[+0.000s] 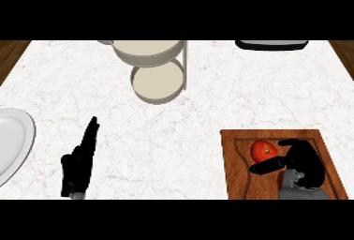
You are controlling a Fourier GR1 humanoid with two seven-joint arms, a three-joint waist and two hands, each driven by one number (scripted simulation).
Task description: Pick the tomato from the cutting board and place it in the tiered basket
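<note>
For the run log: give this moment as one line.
stage: grasping | right hand: curled beside tomato on cutting board | left hand: open, resting | tiered basket: no tomato

From my seat, the right hand (301, 161) covers the tomato's (263, 150) right side, so I can't see how much of the fruit its fingers touch. The cutting board (239, 173) runs off at the counter's (207, 117) near edge, its near end lost along with both forearms. The white plate (12, 140) at the counter's left edge is cut off, only its right part showing. At the far edge, the tiered basket's (155, 65) upper tier is clipped, and a dark object (272, 44) shows too little for me to identify.
</note>
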